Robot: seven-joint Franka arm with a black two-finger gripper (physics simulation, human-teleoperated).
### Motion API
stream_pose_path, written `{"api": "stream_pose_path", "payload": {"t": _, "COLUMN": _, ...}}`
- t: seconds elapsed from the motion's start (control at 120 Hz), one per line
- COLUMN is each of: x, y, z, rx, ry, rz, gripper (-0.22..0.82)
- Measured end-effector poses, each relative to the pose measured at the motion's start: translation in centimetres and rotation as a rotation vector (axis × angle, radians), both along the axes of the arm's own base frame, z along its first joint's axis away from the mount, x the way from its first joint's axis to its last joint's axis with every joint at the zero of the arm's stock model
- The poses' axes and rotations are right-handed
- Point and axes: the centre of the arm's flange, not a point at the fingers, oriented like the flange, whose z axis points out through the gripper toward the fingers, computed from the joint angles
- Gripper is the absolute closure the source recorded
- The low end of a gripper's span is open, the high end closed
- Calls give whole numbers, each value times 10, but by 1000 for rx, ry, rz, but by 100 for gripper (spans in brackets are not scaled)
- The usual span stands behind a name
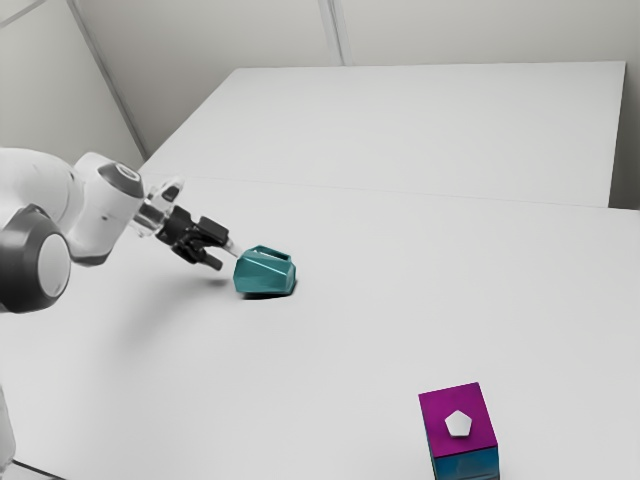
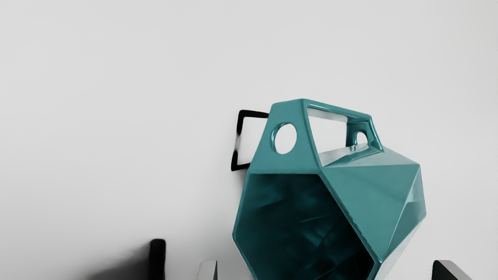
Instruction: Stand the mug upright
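Note:
In the exterior view the black gripper (image 1: pixel 223 254) is low over the table, just beside the teal mug (image 1: pixel 264 273), on the arm's side of it. The mug lies tipped over, its faceted body on its side. From the wrist view, the mug (image 2: pixel 373 194) turns its dark open mouth toward my hand, and its handle, with round holes, is seen beyond the mouth. The gripper (image 2: pixel 325 272) is open, its two fingertips far apart with the mouth end of the mug showing between them. Whether either finger touches the mug I cannot tell.
A box (image 1: pixel 458 420) with a magenta top, blue side and white pentagon stands near the exterior view's bottom edge, well away from the mug. The white table (image 1: pixel 400 260) extends around both. Dark shadows of the hand and mug fall on it.

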Motion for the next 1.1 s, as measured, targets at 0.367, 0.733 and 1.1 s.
{"api": "stream_pose_path", "payload": {"t": 0.367, "x": 1, "y": -13, "z": -15, "rx": -79, "ry": -4, "rz": 4, "gripper": 0}}
{"api": "stream_pose_path", "payload": {"t": 0.733, "x": 4, "y": -23, "z": -23, "rx": -157, "ry": -11, "rz": 17, "gripper": 0}}
{"api": "stream_pose_path", "payload": {"t": 1.1, "x": 5, "y": -28, "z": -37, "rx": -223, "ry": -3, "rz": 27, "gripper": 0}}
